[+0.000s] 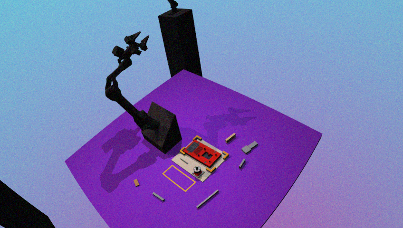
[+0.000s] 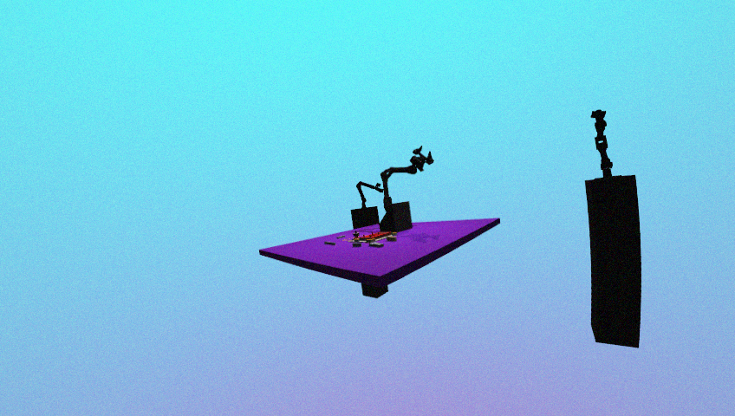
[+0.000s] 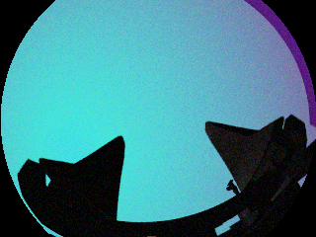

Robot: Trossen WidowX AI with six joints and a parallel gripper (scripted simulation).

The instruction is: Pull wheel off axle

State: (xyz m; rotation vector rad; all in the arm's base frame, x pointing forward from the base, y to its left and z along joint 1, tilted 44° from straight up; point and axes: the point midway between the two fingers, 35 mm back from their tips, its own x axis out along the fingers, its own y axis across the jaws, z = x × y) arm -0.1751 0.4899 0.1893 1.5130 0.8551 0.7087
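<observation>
The wheel (image 1: 197,170) is sitting flat on its upright axle; the gripper (image 1: 139,39) is hanging open, high above.

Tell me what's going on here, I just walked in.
A single dark robot arm is raised high above a purple table, with its tool open, holding nothing and pointing away from the work. The wheel sits on its upright axle at the corner of a beige board that also carries a red plate. The yellow-outlined marked area beside the board has nothing in it. Small grey and tan bars lie scattered around. The job has not started yet.
</observation>
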